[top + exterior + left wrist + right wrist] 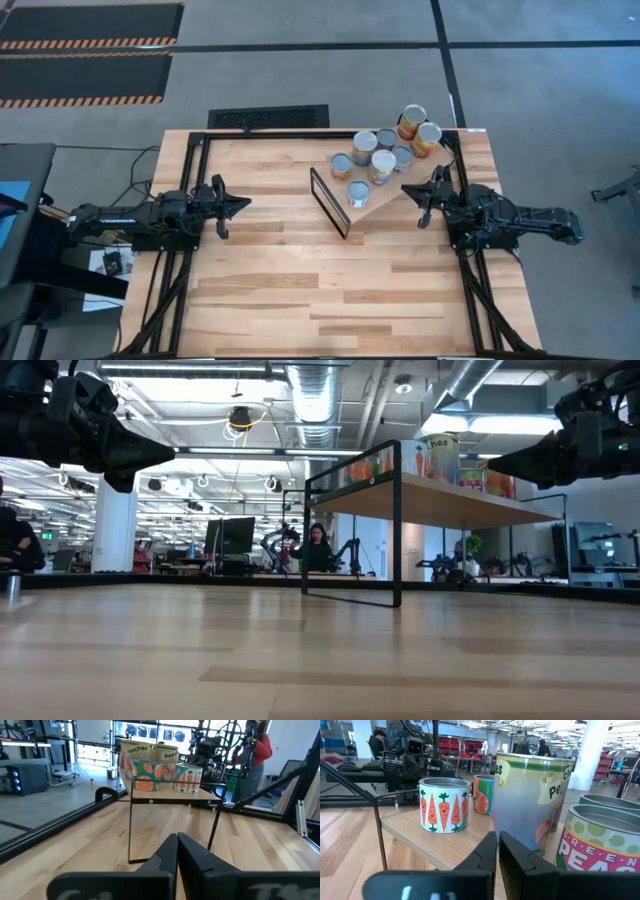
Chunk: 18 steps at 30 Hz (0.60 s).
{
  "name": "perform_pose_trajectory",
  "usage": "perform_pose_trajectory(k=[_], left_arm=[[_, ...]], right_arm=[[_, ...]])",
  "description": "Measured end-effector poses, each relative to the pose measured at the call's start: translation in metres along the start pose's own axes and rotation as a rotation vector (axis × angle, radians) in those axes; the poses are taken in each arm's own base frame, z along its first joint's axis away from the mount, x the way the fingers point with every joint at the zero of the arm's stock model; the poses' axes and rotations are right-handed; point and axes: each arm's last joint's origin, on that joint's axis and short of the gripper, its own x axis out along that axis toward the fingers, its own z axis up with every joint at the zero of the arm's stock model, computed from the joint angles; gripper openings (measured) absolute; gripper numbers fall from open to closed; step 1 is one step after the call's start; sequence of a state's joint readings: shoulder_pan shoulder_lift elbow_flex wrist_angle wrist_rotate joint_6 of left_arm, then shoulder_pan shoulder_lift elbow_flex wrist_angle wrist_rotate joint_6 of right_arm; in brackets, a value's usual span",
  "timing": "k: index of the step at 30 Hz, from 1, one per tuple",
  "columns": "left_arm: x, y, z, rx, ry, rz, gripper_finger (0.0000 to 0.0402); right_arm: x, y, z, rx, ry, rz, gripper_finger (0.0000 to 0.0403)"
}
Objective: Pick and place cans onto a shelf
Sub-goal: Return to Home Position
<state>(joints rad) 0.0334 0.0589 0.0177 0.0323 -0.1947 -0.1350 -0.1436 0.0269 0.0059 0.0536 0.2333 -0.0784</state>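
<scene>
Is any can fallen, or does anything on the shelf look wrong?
Nothing stands out. The cans stand upright on the shelf, none tipped or spilled. The shelf merely sits at an angle to the edges of the table.

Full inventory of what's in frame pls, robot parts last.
cans: eight, silvery tops, orange, carrot and green-pea labels, clustered on shelf
shelf: one, light wood with black frame, table's right half
table: one, slatted light wood
floor grate: one, black, beyond table
people: several, one in red top, room behind
left gripper: dark, shut, empty, over table's left side
right gripper: dark, shut, empty, beside shelf
</scene>
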Motion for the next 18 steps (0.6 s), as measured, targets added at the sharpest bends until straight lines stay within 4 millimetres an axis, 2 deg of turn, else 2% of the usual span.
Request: perform_pose_trajectory(k=[18], left_arm=[[0.0000,0.0000,0.0003,-0.006,-0.001,0.000,0.0000]], right_arm=[[0.0000,0.0000,-0.0003,0.000,0.001,0.000,0.0043]])
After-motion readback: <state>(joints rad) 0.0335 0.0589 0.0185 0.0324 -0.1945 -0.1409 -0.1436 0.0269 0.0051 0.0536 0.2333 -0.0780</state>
